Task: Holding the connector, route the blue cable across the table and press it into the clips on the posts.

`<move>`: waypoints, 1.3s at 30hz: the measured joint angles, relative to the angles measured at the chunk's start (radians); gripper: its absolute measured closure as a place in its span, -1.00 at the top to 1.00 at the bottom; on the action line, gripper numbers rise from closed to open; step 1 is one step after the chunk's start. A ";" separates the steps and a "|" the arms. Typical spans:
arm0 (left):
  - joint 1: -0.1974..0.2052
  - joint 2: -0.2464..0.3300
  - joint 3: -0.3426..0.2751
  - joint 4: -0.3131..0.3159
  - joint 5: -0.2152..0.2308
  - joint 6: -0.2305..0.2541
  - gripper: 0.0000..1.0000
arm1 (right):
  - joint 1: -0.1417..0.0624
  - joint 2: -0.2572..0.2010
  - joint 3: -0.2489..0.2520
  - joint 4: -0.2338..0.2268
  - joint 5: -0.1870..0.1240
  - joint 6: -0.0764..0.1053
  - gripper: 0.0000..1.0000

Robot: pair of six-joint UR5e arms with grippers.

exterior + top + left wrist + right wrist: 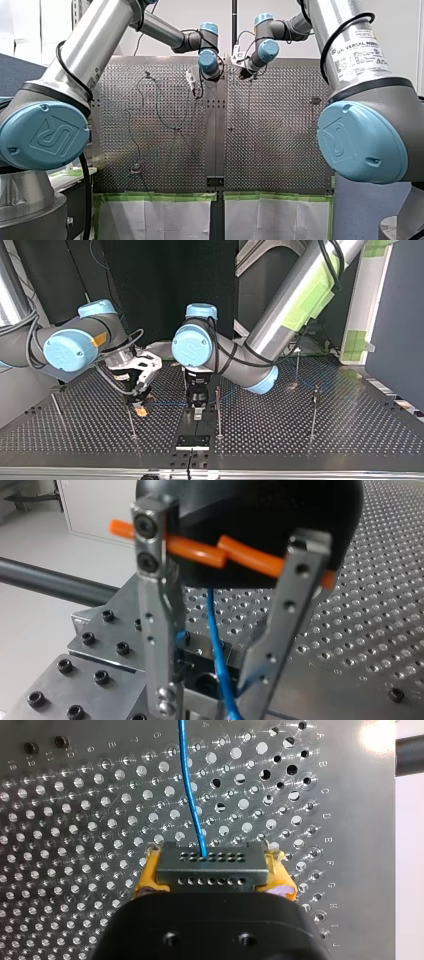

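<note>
My right gripper (215, 876) clamps the dark rectangular pin-holed connector (210, 862); the thin blue cable (191, 795) runs ahead. My left gripper (210, 700) seems parted around that cable, tips in view.

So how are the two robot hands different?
My left gripper has metal fingers with orange tubes at the tips; my right gripper has yellow pads. My left gripper stands open, the blue cable running between its fingers; my right gripper is shut on the connector. Both work the same cable.

Opposed front, top views sharing table (270, 150)
</note>
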 joint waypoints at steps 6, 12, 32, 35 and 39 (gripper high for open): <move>-0.005 0.000 0.000 0.002 -0.010 0.004 0.65 | 0.000 0.000 0.000 0.000 0.000 0.000 -1.00; -0.009 0.000 0.000 -0.005 -0.032 0.013 -0.22 | 0.001 0.000 0.000 0.001 0.000 0.001 -1.00; -0.022 0.000 -0.004 -0.035 -0.089 0.023 -1.00 | 0.004 0.000 0.000 0.001 -0.002 0.004 -1.00; -0.029 0.000 -0.017 -0.047 -0.114 0.024 -1.00 | 0.007 0.000 0.002 0.001 -0.002 0.005 -1.00; -0.040 0.002 -0.049 -0.057 -0.147 0.027 -1.00 | 0.015 0.000 0.013 0.000 -0.001 0.005 -1.00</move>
